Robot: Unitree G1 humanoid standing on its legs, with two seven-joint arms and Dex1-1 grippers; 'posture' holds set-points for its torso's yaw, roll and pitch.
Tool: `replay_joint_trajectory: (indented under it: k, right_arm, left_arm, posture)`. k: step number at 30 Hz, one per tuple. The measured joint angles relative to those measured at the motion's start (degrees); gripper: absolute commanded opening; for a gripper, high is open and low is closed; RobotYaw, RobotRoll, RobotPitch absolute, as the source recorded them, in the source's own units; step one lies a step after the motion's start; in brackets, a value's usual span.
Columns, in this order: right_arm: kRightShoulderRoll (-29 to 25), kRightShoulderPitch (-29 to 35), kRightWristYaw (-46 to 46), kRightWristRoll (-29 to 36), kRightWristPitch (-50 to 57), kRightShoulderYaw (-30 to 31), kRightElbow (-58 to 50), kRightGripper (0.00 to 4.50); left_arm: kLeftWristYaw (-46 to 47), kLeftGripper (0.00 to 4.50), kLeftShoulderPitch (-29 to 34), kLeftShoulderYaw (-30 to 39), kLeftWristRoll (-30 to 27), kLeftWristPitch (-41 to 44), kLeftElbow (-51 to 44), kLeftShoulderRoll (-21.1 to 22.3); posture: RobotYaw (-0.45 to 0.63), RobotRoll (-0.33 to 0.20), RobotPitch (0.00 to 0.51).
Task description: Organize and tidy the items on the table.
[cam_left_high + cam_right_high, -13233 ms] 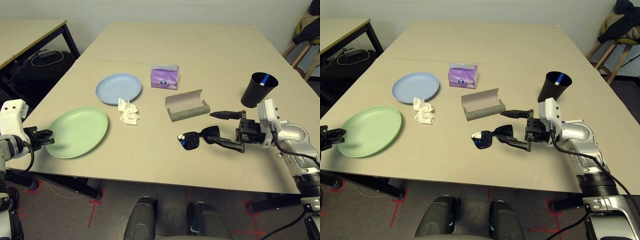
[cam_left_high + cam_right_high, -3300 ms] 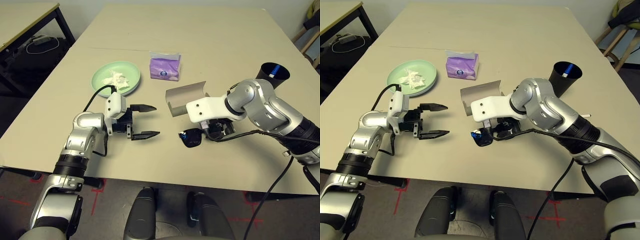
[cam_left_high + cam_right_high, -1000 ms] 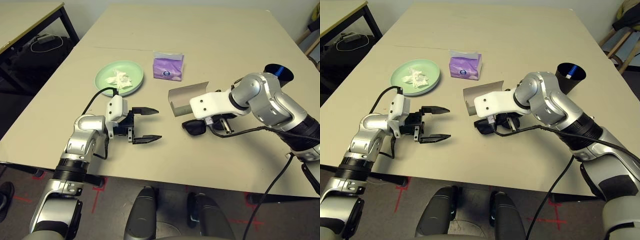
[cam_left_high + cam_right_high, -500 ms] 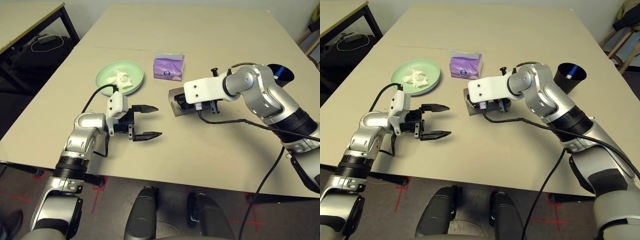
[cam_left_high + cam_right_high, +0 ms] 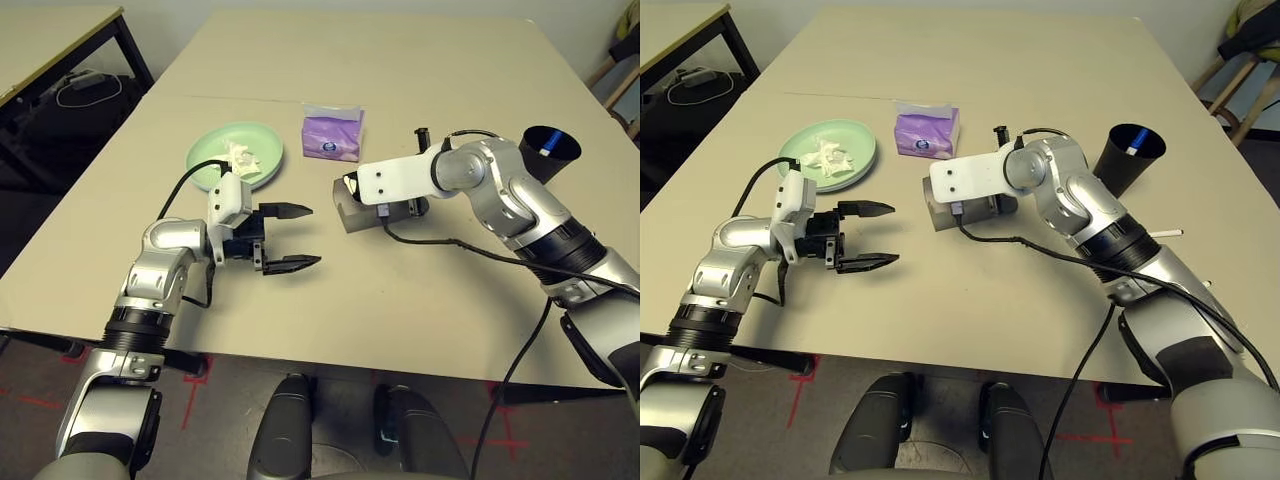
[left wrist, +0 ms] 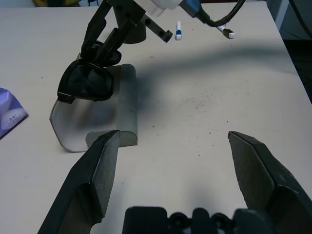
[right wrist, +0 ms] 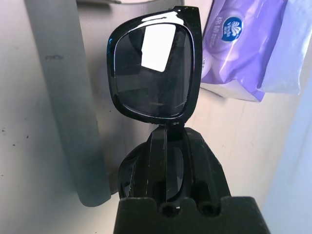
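The sunglasses [image 7: 153,70] are pinched between the closed fingers of the right gripper [image 7: 165,141] and are held just over the open glasses case [image 6: 97,124], whose grey tray lies directly beneath the gripper on the table [image 5: 400,320]. The lenses are seen hanging above the case's hollow; whether they touch it cannot be told. The purple tissue pack [image 5: 331,138] is found just beyond the right gripper, and the black cup [image 5: 548,153] stands well off to its outer side, with the blue-white pen [image 5: 543,153] stuck in it. Another small white and blue piece [image 6: 179,30] is seen lying flat on the table past the case from the left gripper.

The left gripper [image 5: 288,237] is held low over the table with its fingers [image 6: 105,170] spread wide and nothing between them. The case lies ahead of it, a short way off. The green plate [image 5: 210,158] is placed beyond it and to its outer side, with the crumpled tissue [image 5: 242,156] resting on the plate
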Motion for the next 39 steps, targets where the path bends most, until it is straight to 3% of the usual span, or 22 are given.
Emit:
replay_joint_trajectory:
  k: [21,39]
  right_arm:
    - [2.60,3.18,-4.31,-3.97,-2.18,0.09,1.70,0.29]
    - [6.11,1.24,-9.41,-6.90,-7.87,0.12,10.27,0.29]
  left_arm:
    - [6.27,4.50,0.00,0.72,-0.65,2.39,-0.67,-0.98]
    - [7.38,4.50,1.44,0.71,-1.31,2.97,-3.95,-1.23]
  posture:
    - [0.25,0.000,0.120]
    - [0.27,0.000,0.120]
